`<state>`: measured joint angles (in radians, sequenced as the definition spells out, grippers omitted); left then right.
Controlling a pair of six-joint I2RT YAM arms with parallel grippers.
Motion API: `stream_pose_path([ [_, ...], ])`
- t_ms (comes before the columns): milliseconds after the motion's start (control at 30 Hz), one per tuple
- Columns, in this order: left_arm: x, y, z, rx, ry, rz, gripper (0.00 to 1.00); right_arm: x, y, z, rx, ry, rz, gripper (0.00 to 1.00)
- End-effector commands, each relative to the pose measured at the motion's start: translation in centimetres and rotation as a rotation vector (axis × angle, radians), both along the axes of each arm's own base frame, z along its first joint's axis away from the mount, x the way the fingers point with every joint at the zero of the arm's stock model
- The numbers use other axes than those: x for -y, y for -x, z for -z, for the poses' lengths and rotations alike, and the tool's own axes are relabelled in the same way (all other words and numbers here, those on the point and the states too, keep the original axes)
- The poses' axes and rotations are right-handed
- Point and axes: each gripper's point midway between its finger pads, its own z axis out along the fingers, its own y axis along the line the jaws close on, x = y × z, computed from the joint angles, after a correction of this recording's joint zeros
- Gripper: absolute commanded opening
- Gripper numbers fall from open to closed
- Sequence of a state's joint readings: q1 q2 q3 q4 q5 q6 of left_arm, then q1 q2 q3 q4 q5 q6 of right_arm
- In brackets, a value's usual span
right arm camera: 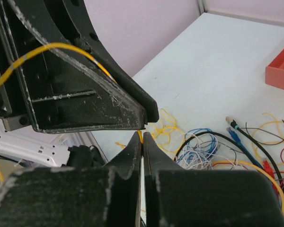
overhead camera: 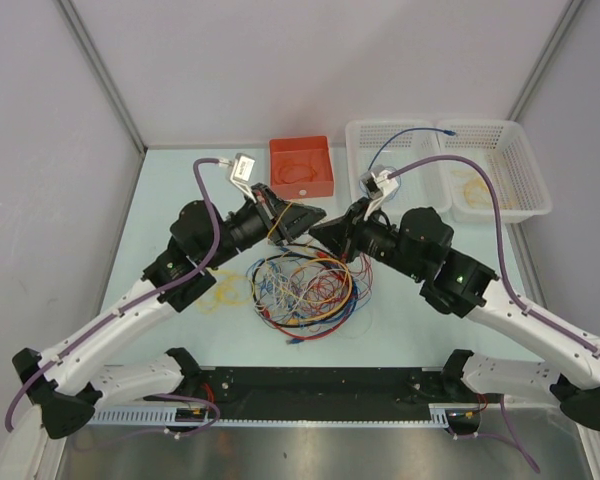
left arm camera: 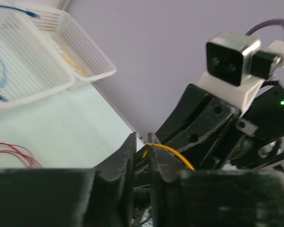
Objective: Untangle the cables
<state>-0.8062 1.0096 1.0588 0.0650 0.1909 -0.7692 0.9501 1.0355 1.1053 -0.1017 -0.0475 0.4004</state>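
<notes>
Right gripper point(right arm camera: 142, 138) clenched on yellow cable point(right arm camera: 52, 46) above the cable heap point(overhead camera: 305, 285).
Your left gripper point(left arm camera: 142, 144) is slightly open beside it.

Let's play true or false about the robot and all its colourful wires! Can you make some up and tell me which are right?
1. The right gripper is shut on a yellow cable. True.
2. The red box sits on top of the tangled cables. False: it stands apart from them, farther back on the table.
3. A blue cable lies in a white basket. True.
4. The left gripper is wide open. False: it is only slightly open, by the yellow cable.
</notes>
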Motion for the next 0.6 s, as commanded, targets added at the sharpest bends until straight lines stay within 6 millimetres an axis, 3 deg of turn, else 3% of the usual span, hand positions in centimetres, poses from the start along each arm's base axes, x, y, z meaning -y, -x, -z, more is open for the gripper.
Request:
stream_pose_path([
  [0, -1.4, 0.1, 0.0, 0.031, -0.025, -0.048, 0.34, 2.7, -0.6, -3.9, 0.08, -0.097, 0.116, 0.0],
  [33, -2.1, -0.7, 0.2, 0.057, -0.053, -0.105, 0.56, 3.7, -1.0, -4.2, 0.082, -0.1, 0.162, 0.0],
  [133, -4.6, -2.0, 1.7, 0.057, -0.151, -0.243, 0.83, 7.2, -1.5, -5.7, 0.101, -0.133, 0.266, 0.0],
  [233, -6.4, -2.4, 2.9, 0.064, -0.214, -0.323, 0.96, 10.6, -2.5, -7.0, 0.117, -0.143, 0.364, 0.0],
  [400, -9.6, -3.8, 6.3, -0.008, -0.333, -0.489, 1.0, 15.1, -5.2, -7.7, 0.107, -0.093, 0.54, 0.0],
  [567, -11.8, -4.2, 9.4, -0.085, -0.423, -0.591, 1.0, 21.2, -9.9, -7.2, 0.061, -0.034, 0.836, 0.0],
])
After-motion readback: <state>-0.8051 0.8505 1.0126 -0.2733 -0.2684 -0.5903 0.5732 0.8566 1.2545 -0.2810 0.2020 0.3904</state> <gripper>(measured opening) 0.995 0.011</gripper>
